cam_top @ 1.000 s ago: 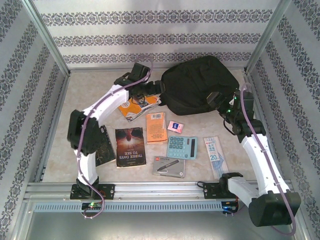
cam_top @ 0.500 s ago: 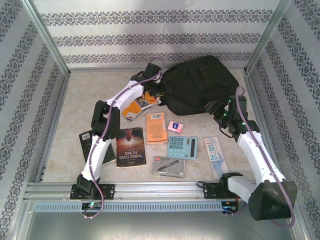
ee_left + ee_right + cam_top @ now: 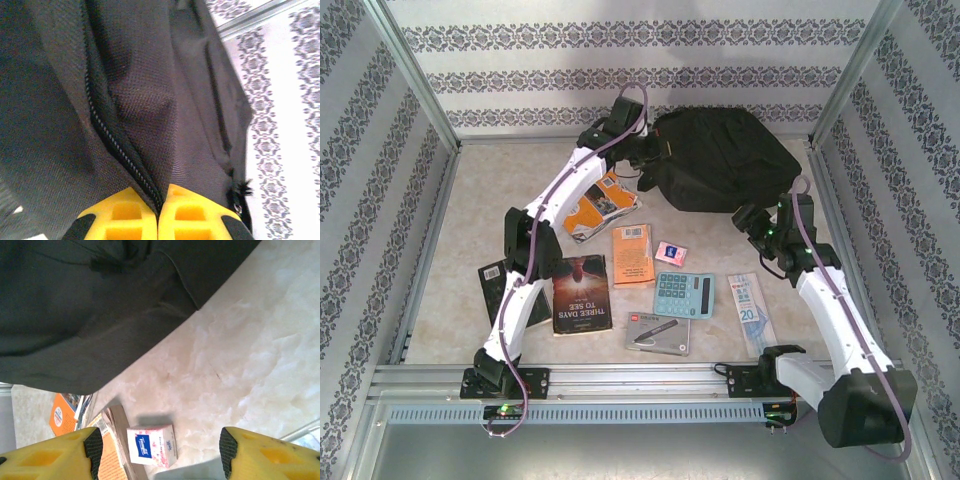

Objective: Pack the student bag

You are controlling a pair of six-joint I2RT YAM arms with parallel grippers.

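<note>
The student bag (image 3: 725,170) is lying at the far right of the table (image 3: 460,230). Its soft, limp fabric is being pinched at the zipper (image 3: 107,135) seam, judged the soundest hold, by the left gripper (image 3: 159,215), jaws clamped together on it. The right gripper (image 3: 160,445) is being held agape, empty.

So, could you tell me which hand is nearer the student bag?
Left. The left hand pinches the student bag at its zipper; the right hand hangs open beside its near edge.
</note>
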